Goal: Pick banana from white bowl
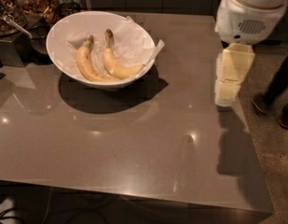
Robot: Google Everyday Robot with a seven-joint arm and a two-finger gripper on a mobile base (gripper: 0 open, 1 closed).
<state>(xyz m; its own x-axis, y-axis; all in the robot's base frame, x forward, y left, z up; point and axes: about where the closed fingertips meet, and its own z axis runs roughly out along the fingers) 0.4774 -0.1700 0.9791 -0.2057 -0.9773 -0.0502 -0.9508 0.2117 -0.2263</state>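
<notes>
The white bowl (59, 36) stands at the back left of the grey table, lined with crumpled white paper. Two bananas lie in it side by side. The banana (116, 65) is the right one, thick, sharply bent, with a dark brown stem tip pointing away. A slimmer, evenly curved banana (85, 62) lies to its left. My gripper (226, 95) hangs from the white arm (248, 13) over the table's right edge. It is well to the right of the bowl and touches nothing.
Jars and trays of snacks (38, 3) and a metal scoop (15, 24) stand at the back left beside the bowl. A person's leg and shoe (267, 99) are on the floor beyond the table's right edge (248, 139).
</notes>
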